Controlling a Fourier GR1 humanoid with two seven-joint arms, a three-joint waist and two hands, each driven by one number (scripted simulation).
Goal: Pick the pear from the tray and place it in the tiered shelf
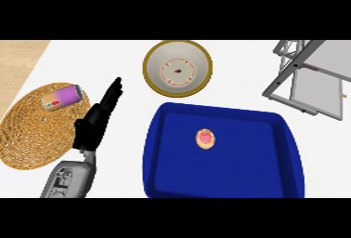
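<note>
- The white counter fills the view, with a strip of pale wood at its upper left corner.
- The blue tray lies at lower centre and right, its raised rim rounded at the corners; its lower edge runs out of view.
- A round woven mat sits at the left, well apart from the tray.
- The tiered shelf, a grey metal frame with flat grey panels, stands at the upper right, just past the tray's far right corner and cut by the view's edge.
- A round plate with a gold rim and a pinkish ring inside rests near the tray's far edge, apart from it.
- The left forearm, grey, comes up from the lower left between mat and tray.
- The left hand is black, its fingers straight and pointing away, holding nothing; it overlaps the mat's right edge.
- 1 can, purple and orange, lies on its side on the far part of the mat, left of the fingertips.
- The pear, small and pinkish with a yellow edge, sits on the tray floor, left of the tray's centre, touched by no hand.
- The right hand does not show.
</note>
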